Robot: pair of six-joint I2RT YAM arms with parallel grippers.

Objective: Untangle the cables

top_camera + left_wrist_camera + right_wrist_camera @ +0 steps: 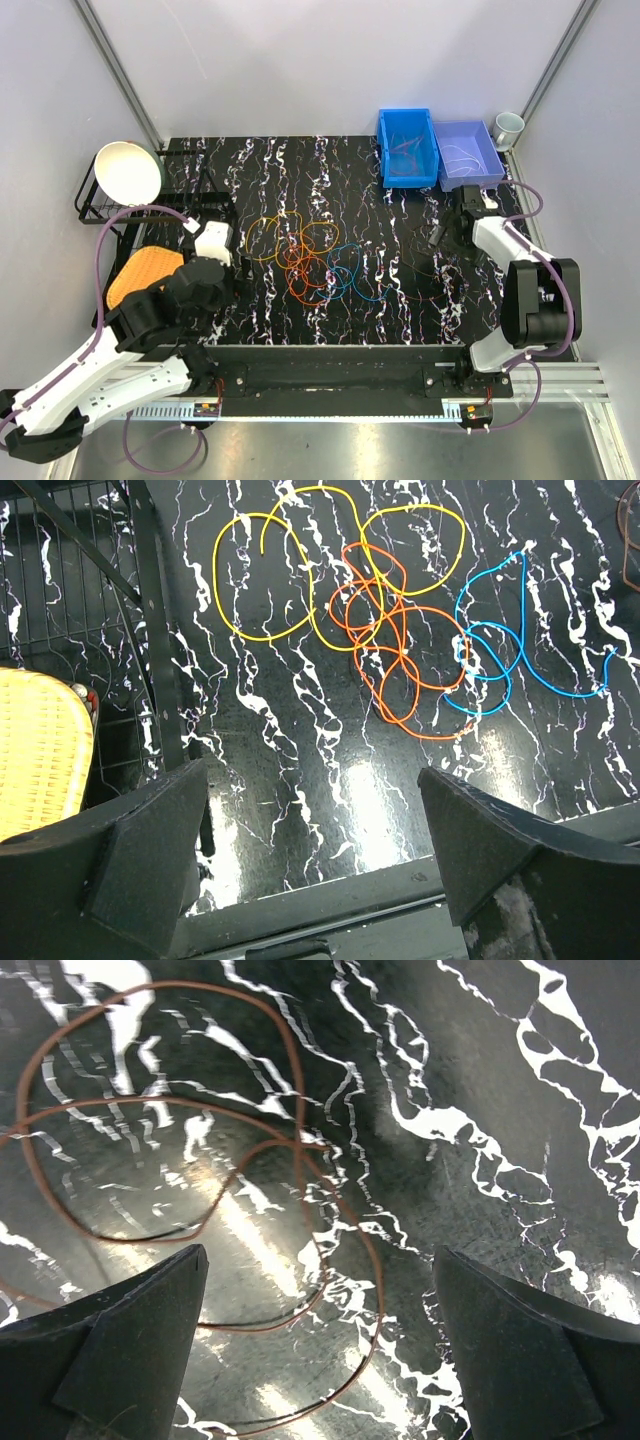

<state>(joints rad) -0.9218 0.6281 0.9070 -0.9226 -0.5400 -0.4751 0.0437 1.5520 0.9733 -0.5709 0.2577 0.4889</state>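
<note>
Left hand (312,800): right up at the lens, fingers spread wide with nothing between them, hovering over the near-left edge and facing the knot
Tabletop (250,160): black marbled surface, and the work is split across it, pile in the middle, bins at the far right
Tangle (310,262): dead centre; yellow cable (217,575), orange cable (380,610) and blue cable (462,650) loop together, orange overlapping yellow on one side and meeting blue on the other; by my reading, the big job left
Blue bin (383,145): far right, reddish cable (405,150) lying alone inside, looks done
Lilac bin (492,150): just beside it, pale cable (462,155) inside, also looks done
Right hand (320,1260): near the bins, well apart from the tangle, fingers wide, gripping nothing
Dark-red cable (300,1145): loose on the tabletop under that hand, clear of the pile, not in a bin, so only partway there
</note>
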